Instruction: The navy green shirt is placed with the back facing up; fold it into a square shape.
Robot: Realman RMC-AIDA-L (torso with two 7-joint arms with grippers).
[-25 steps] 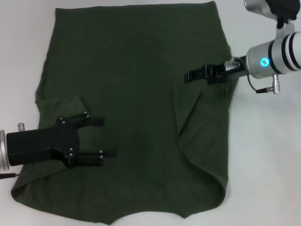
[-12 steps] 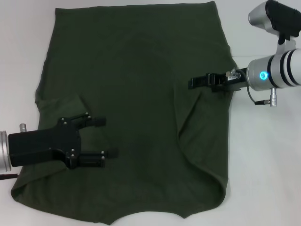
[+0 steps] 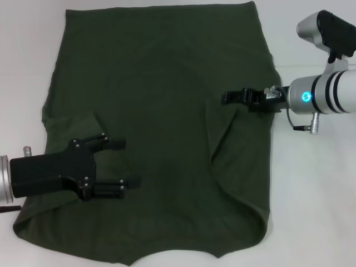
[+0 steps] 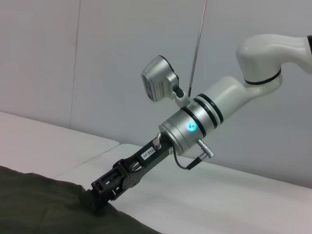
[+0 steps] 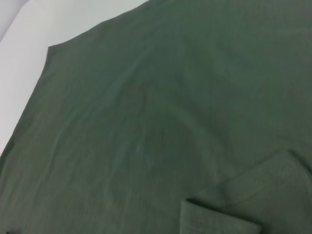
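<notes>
Your right gripper (image 3: 227, 97) has slid a little outward since a second ago, its jaws open low on the folded-in sleeve. On the white table (image 3: 311, 200) the navy green shirt (image 3: 161, 111) lies spread, back up. Your left gripper (image 3: 127, 162) hovers with jaws spread, gripping nothing, over the near left part.

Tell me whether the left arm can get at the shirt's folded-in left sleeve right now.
Probably yes. The left gripper is open over the navy green shirt, beside the folded-in left sleeve, and nothing lies between them. The right gripper is at the opposite edge.
</notes>
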